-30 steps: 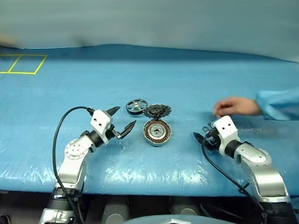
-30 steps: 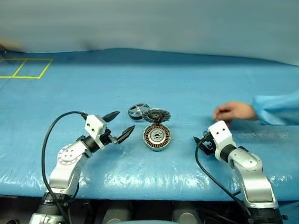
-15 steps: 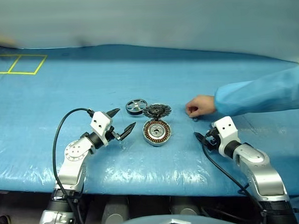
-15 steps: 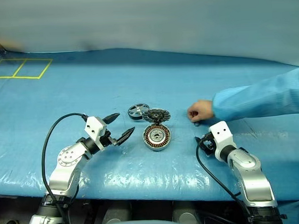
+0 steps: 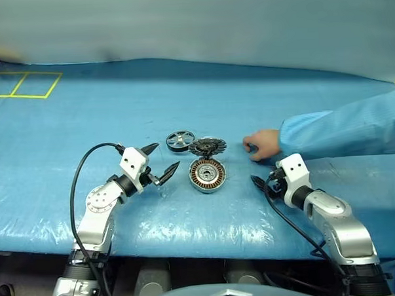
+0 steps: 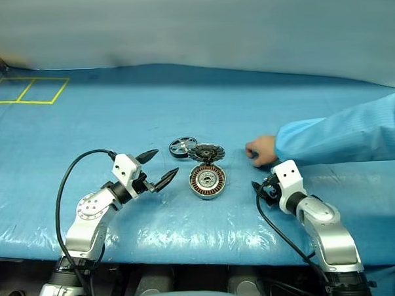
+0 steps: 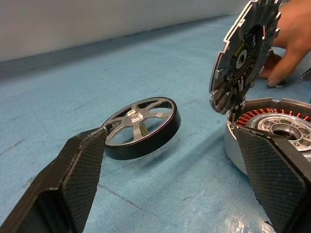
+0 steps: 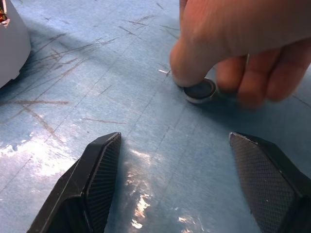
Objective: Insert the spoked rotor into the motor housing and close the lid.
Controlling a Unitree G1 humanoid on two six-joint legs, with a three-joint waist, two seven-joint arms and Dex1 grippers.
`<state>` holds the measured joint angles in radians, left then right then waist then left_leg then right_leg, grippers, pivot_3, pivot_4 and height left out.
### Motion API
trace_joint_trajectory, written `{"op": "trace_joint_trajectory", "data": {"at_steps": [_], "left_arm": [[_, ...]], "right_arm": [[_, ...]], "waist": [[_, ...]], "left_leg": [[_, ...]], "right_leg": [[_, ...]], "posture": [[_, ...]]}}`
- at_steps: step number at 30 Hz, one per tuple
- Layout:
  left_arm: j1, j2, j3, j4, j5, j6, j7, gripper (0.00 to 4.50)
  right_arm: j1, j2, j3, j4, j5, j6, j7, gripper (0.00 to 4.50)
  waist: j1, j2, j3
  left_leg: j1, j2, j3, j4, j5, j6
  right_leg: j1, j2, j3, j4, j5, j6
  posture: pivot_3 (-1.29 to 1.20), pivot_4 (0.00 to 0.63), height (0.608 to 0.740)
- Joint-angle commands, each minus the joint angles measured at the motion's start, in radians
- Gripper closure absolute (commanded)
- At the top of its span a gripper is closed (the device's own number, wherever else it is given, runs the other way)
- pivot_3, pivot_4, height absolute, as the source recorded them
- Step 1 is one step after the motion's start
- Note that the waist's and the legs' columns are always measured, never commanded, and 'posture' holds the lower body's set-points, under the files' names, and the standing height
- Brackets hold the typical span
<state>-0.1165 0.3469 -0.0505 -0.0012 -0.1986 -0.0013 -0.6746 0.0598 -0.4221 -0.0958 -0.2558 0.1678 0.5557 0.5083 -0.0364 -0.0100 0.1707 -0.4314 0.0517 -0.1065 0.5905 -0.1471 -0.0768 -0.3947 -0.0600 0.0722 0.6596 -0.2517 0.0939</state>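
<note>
The spoked rotor (image 5: pixel 180 140) lies flat on the blue table, dark rim and silver spokes up, also seen as the rotor (image 7: pixel 143 127). Right of it the motor housing (image 5: pixel 207 174) shows its copper windings. Its lid (image 5: pixel 208 146) stands open at the far rim, toothed face toward me, seen closer as the lid (image 7: pixel 243 48). My left gripper (image 5: pixel 164 157) hovers open, left of the housing and near the rotor, holding nothing. My right gripper (image 5: pixel 261 182) is open and empty, right of the housing.
A person's hand (image 5: pixel 261 144) in a blue sleeve (image 5: pixel 341 132) reaches in from the right and presses a small dark round piece (image 8: pixel 200 90) on the cloth just beyond my right gripper. Yellow tape lines (image 5: pixel 24 85) mark the far left.
The person's hand has slid leftward across the table, from beyond my right arm to close beside the lid. Both grippers stay where they were, open.
</note>
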Motion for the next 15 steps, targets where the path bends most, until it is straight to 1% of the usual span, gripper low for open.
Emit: {"op": "trace_joint_trajectory", "data": {"at_steps": [1, 9, 15], "left_arm": [[-0.006, -0.001, 0.005, -0.013, -0.001, -0.01, 0.008, 0.0], [-0.001, 0.0, 0.005, -0.017, -0.001, -0.009, 0.012, 0.0], [-0.002, 0.001, 0.005, -0.014, 0.0, -0.009, 0.012, 0.0]], "right_arm": [[-0.02, -0.001, 0.0, -0.029, 0.018, -0.002, -0.002, 0.76], [-0.028, -0.003, 0.01, -0.026, 0.028, -0.007, -0.002, 0.76], [-0.01, -0.003, 0.022, -0.067, 0.104, -0.001, 0.064, 0.76]], "waist": [[0.0, 0.0, 0.0], [0.0, 0.0, 0.0], [0.0, 0.0, 0.0]], "left_leg": [[0.0, 0.0, 0.0, 0.0, 0.0, 0.0], [0.0, 0.0, 0.0, 0.0, 0.0, 0.0], [0.0, 0.0, 0.0, 0.0, 0.0, 0.0]], "right_leg": [[0.0, 0.0, 0.0, 0.0, 0.0, 0.0], [0.0, 0.0, 0.0, 0.0, 0.0, 0.0], [0.0, 0.0, 0.0, 0.0, 0.0, 0.0]], "posture": [[0.0, 0.15, 0.74], [0.0, 0.15, 0.74], [0.0, 0.15, 0.74]]}}
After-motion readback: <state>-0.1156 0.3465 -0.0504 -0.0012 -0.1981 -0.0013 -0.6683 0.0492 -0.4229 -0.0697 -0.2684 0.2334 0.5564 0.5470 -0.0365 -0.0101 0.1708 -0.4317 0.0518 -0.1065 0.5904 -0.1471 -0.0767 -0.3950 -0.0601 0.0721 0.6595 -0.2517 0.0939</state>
